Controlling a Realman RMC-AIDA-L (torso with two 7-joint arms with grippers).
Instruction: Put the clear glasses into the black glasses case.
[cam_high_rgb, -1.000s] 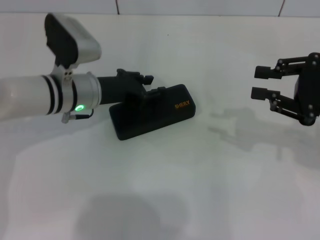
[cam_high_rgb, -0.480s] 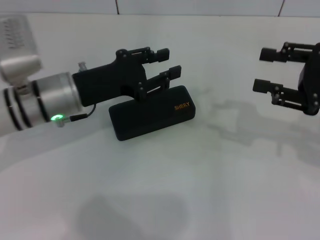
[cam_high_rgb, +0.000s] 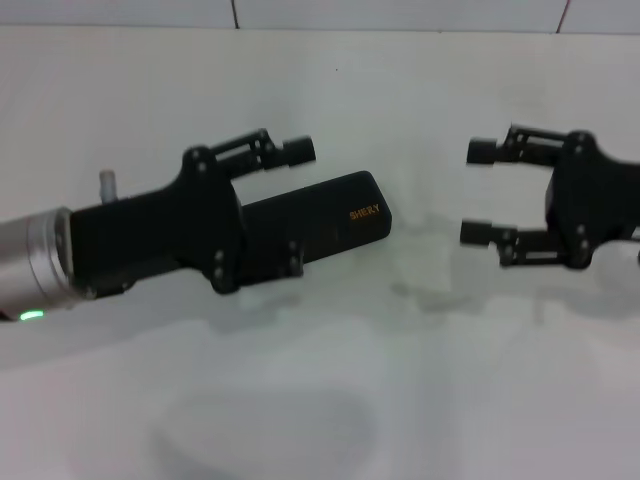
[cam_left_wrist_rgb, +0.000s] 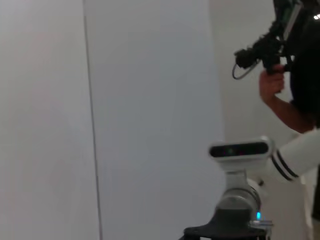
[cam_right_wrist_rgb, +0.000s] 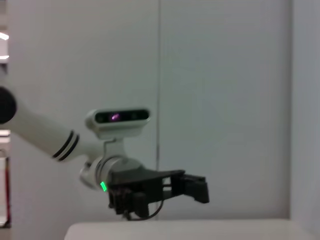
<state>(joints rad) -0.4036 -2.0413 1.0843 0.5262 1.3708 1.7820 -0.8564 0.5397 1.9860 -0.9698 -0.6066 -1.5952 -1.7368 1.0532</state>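
We see the case closed on the table; L gripper over it, R gripper apart, both spread.

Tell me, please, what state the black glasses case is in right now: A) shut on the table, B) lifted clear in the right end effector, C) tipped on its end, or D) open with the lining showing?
A: the black glasses case lies flat on the table with its lid shut, no lining showing, partly behind the left end effector; the right end effector is apart, open and empty.
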